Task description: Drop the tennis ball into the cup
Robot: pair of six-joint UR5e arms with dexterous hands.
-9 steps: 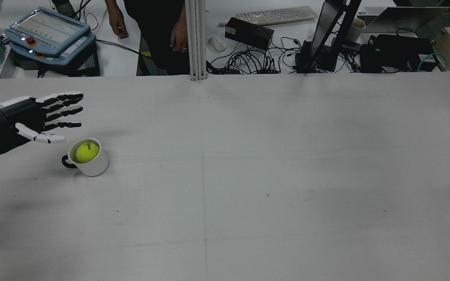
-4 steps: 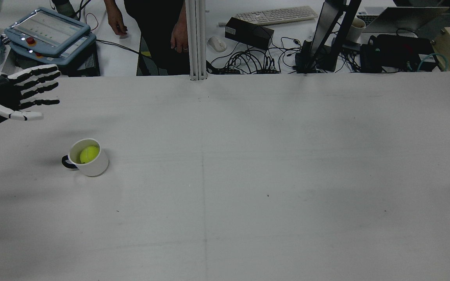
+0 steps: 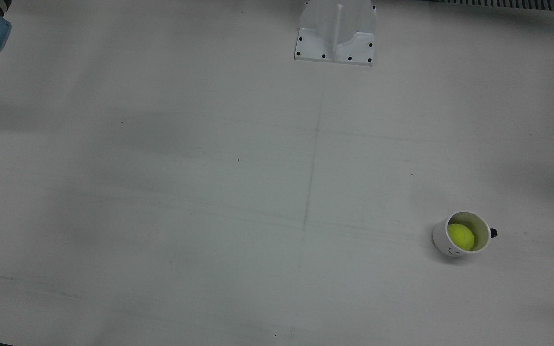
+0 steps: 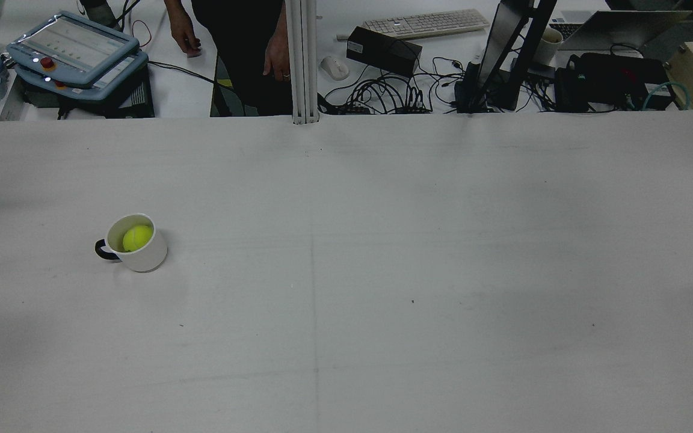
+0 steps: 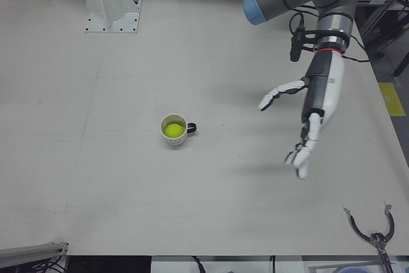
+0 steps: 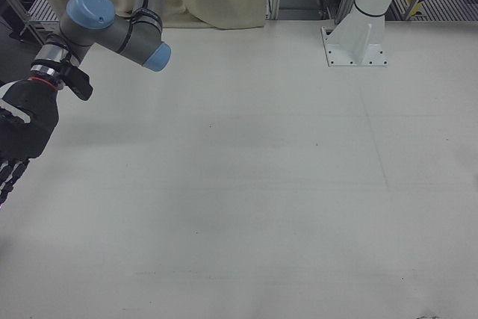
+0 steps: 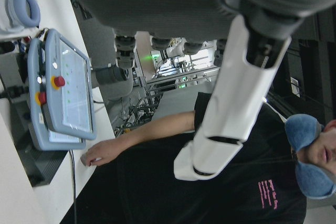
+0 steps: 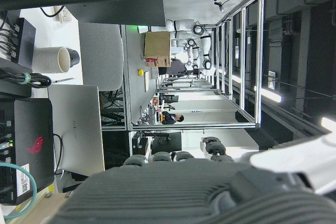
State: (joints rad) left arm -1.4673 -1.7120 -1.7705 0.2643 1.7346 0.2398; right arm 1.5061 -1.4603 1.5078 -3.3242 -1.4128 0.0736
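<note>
A yellow tennis ball (image 4: pixel 137 238) lies inside a white cup (image 4: pixel 142 255) with a dark handle, upright on the left part of the table. Both also show in the front view, ball (image 3: pixel 460 237) in cup (image 3: pixel 484 230), and in the left-front view, ball (image 5: pixel 172 130) in cup (image 5: pixel 181 139). My left hand (image 5: pixel 305 126) is open, fingers spread, raised well off to the side of the cup, holding nothing. My right hand (image 6: pixel 19 136) is at the far side of the table, fingers extended, empty. The rear view shows neither hand.
The white arm pedestal (image 3: pixel 335 33) stands at the table's robot side. A teach pendant (image 4: pixel 73 51), cables, a keyboard (image 4: pixel 425 23) and a standing person (image 4: pixel 232 42) are beyond the far edge. A tool (image 5: pixel 374 231) lies near the front corner.
My left hand, open beside the cup a second ago, has drawn back to the left and out of the rear view. The ball has settled lower in the cup.
</note>
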